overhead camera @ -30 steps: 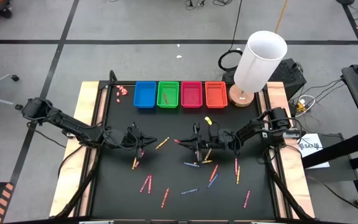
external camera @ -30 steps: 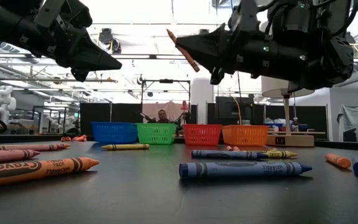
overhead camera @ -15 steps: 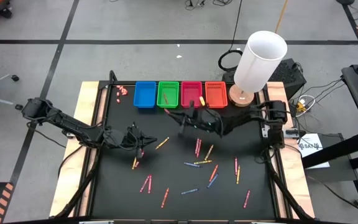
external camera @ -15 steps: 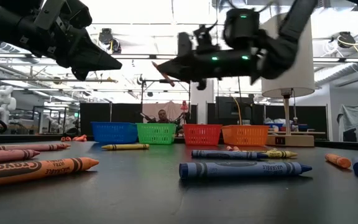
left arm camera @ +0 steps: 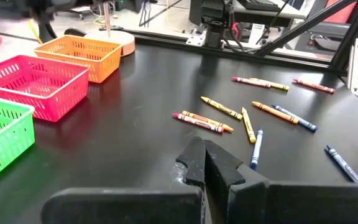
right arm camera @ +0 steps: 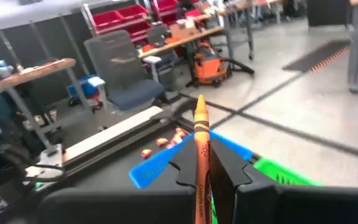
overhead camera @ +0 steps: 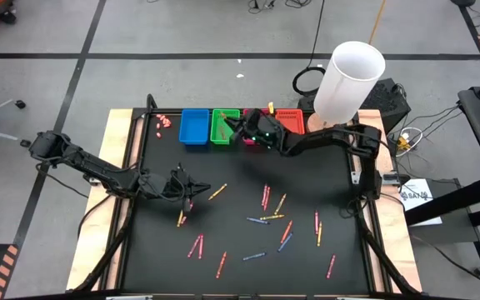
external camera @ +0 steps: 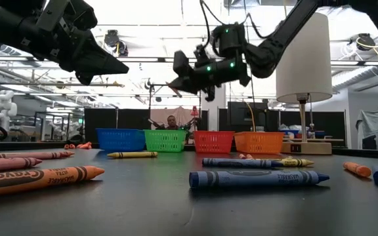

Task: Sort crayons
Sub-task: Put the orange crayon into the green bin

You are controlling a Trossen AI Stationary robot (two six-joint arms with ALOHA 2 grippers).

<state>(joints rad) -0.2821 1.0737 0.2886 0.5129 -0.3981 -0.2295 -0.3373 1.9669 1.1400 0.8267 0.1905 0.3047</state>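
Clamped upright in the right gripper's (right arm camera: 205, 168) fingers: an orange crayon (right arm camera: 200, 144), black-banded wrapper. Carried since earlier from mid-counter to above the green basket (overhead camera: 224, 126). Left gripper (left arm camera: 202, 163) stayed shut, empty.

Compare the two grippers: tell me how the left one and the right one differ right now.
The left gripper hangs over the table's left-middle, while the right gripper reaches across above the green basket. The left gripper holds nothing; the right gripper is clamped on an orange crayon that sticks out past its tips. Both are shut and both hang clear of the tabletop.
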